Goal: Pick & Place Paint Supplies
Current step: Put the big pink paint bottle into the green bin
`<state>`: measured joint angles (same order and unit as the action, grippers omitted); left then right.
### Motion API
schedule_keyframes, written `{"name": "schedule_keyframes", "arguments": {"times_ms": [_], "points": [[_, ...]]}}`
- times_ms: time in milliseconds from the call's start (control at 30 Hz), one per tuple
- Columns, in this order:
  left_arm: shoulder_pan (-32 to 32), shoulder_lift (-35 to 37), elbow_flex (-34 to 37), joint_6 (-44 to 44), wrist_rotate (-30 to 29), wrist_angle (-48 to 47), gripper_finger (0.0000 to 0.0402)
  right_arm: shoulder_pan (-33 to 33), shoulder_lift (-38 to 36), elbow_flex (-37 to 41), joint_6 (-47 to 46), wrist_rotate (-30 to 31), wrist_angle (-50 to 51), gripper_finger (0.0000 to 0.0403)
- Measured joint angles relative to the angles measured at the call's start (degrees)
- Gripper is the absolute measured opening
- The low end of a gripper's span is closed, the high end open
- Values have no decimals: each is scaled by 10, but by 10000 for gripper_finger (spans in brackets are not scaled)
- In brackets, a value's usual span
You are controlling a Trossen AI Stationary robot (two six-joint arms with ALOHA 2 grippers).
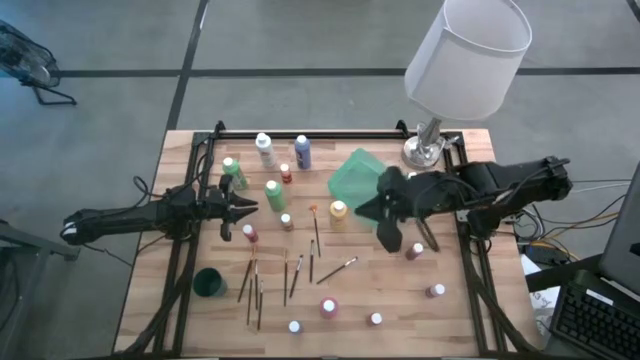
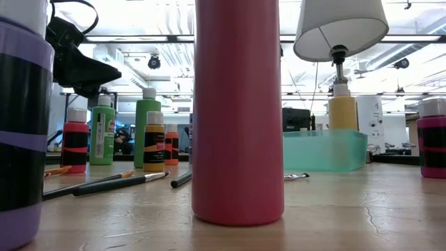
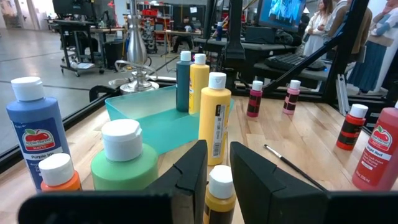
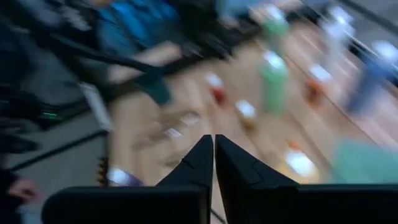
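Left wrist view alone: teal bottle (image 3: 183, 83) inside tray (image 3: 134, 109).

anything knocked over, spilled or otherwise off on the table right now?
No spill or damage visible. The thin wooden-handled brushes lie scattered at mixed angles on the wooden table, and the small white-capped paint bottles stand loosely spread. The translucent green tray sits askew to the table edges.

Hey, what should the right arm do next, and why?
Probably open the right gripper: its fingers are shut on nothing beside the green tray, and a red bottle stands close by, not yet picked. The fingers must part before reaching for it. The left gripper hovers farther off.
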<state>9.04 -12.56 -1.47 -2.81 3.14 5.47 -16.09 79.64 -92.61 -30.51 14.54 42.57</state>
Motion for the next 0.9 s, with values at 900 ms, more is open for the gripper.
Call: {"name": "schedule_keyframes", "arguments": {"times_ms": [900], "points": [[0, 0, 0, 0, 0, -5, 76, -88, 278, -291, 88, -70, 239, 10]]}}
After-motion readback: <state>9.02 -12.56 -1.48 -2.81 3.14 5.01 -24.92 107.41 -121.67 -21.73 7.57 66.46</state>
